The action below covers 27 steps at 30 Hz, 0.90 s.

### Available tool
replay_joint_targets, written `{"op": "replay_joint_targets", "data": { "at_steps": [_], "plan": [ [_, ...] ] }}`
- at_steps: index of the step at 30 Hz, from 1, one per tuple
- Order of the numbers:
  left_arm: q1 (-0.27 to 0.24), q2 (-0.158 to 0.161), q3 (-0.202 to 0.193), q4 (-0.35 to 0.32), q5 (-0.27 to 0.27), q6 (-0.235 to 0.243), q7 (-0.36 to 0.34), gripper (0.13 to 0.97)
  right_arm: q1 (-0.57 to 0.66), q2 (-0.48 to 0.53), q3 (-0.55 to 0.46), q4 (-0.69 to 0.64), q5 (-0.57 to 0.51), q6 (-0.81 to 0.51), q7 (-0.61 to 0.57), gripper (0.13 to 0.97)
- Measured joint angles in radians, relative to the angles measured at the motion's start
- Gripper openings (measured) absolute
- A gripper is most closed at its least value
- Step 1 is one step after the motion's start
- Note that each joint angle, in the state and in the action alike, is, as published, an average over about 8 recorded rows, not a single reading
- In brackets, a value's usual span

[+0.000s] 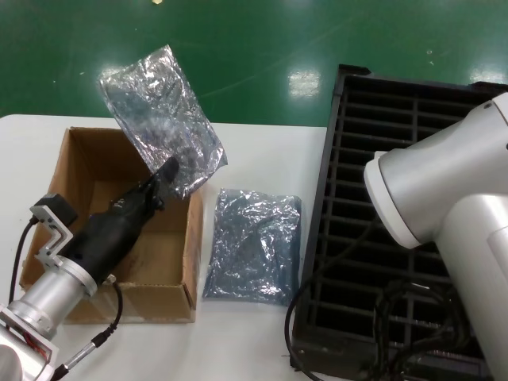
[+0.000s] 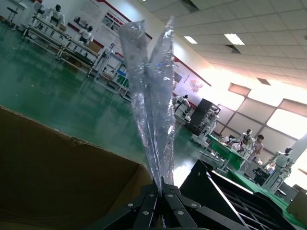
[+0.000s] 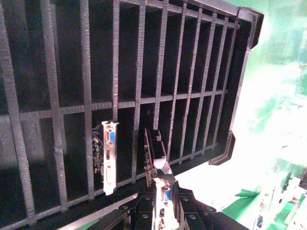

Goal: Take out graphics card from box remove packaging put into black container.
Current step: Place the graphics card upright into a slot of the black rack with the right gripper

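Observation:
My left gripper is shut on the lower edge of the packaging, a crinkled silver-blue bag that stands up above the far side of the open cardboard box. In the left wrist view the bag rises straight from the shut gripper. My right arm reaches over the black container, and its gripper is hidden in the head view. The right wrist view shows the right gripper shut on the graphics card by its silver bracket, just above the container's slots.
An identical bag lies flat on the white table between the box and the container. Another card stands upright in a container slot beside the held one. Black cables lie over the container's near end.

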Motion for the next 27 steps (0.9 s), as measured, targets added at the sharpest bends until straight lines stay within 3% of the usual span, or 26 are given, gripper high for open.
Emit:
{"op": "replay_joint_targets", "data": {
  "at_steps": [14,27],
  "plan": [
    [-0.031,-0.004,-0.012,0.068,0.008,0.014,0.038,0.139,-0.008,0.000,-0.012,-0.008,0.000,0.000,0.033,0.185],
    [-0.021,-0.005,-0.021,0.057,0.012,0.013,0.041,0.139,0.023,0.000,-0.022,-0.079,0.000,0.000,-0.030,0.185]
  ]
}}
